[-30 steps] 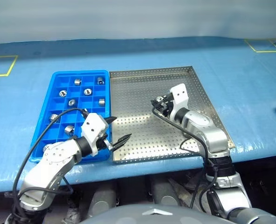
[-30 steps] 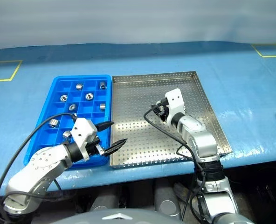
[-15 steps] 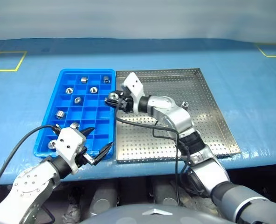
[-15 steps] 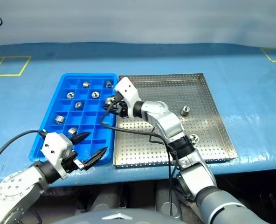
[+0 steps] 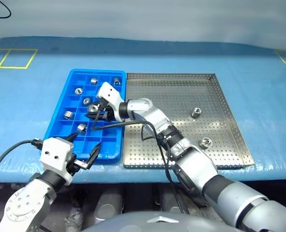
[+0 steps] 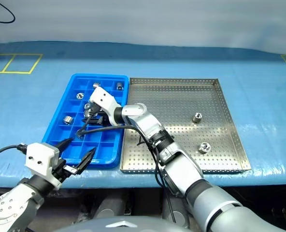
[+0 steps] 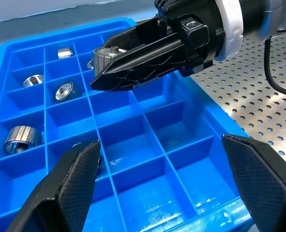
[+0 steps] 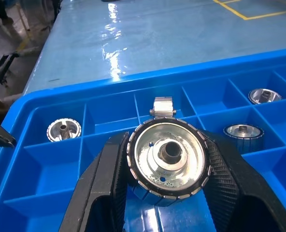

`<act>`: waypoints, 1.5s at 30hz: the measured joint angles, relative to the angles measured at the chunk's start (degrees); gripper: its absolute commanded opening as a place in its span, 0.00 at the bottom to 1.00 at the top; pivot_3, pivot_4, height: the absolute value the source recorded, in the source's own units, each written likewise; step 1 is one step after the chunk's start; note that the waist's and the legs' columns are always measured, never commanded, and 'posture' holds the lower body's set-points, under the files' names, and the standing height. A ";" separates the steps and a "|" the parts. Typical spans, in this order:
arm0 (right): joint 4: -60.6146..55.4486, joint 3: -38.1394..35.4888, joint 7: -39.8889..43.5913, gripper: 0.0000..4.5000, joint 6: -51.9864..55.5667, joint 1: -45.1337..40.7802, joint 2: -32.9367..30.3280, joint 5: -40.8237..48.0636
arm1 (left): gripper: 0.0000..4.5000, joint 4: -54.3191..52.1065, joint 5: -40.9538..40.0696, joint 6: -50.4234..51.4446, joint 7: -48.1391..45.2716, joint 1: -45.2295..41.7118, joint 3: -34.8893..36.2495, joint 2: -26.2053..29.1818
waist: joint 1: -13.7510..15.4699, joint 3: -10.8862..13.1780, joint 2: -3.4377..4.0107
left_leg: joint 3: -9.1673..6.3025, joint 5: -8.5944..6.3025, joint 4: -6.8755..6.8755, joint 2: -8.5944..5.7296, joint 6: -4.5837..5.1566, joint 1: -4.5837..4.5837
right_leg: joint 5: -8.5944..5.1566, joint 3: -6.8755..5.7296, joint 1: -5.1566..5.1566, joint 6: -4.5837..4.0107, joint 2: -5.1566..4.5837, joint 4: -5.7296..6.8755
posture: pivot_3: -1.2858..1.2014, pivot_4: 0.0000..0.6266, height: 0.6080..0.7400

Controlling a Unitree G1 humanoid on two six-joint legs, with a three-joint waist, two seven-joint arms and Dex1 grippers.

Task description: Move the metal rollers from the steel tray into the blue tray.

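While the right hand (image 5: 95, 109) hung over the middle of the blue tray (image 5: 61, 112), its two black fingers (image 8: 100, 186) were pinched on a metal roller (image 8: 169, 162), gripping it by the ribbed rim with the hollow centre facing the wrist camera. The arm reached across from the steel tray (image 5: 230, 121), where two more rollers (image 5: 196, 113) lay well apart on the perforated floor, one near the middle right and one (image 5: 205, 142) closer to the front rim. Several rollers already sat in the compartments toward the far and left part of the blue tray, one to a compartment as far as could be seen.

The step in hand looked like the placing. To do it well, the hand needed to settle squarely above one vacant compartment rather than over a dividing wall; from the left wrist view, the roller hung above the walls, with bare compartments below and nearer the front. Lowering until the roller was down between the walls before letting go would probably keep it from bouncing or rolling out, since the piece was round and smooth. The fingers should part only a little, so they would not knock a neighbouring roller.

The left hand (image 5: 84, 155) waited at the front corner of the blue tray with its fingers spread wide and nothing between them. It stood close to the tray's front edge, and it was best kept there, clear of the right arm's path back to the steel tray.
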 measured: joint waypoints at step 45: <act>-4.75 -7.02 -6.73 0.76 -5.70 1.18 -3.90 -4.15 | 0.98 0.19 1.43 -0.85 0.45 -8.11 -7.62 0.50 | 1.46 -0.04 -0.02 | -1.32 0.72 -0.91 -0.01 -1.20 0.00 | -0.26 -0.85 0.18 -0.43 0.27 0.02 | 0.58 0.24 1.00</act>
